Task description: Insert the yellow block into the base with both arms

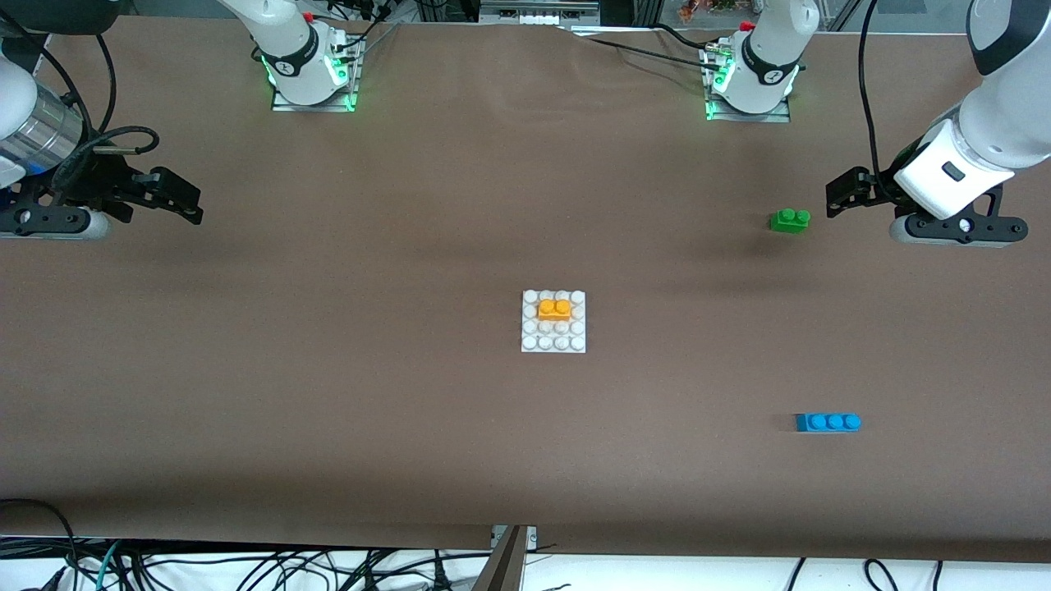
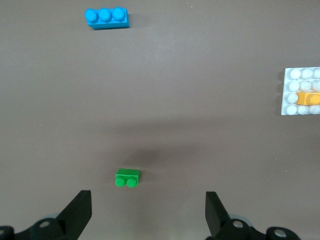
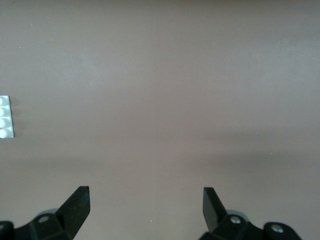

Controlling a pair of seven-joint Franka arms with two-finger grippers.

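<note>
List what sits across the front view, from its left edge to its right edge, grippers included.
right gripper → base with the yellow block seated on it → green brick → blue brick → left gripper

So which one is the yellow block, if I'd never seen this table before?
Start at the white studded base, the square plate in the middle of the brown table. The yellow block sits on it, in the second stud row from the robots' side. It is the only orange-yellow brick and the only one on the plate; the green brick and blue brick lie loose toward the left arm's end.
</note>
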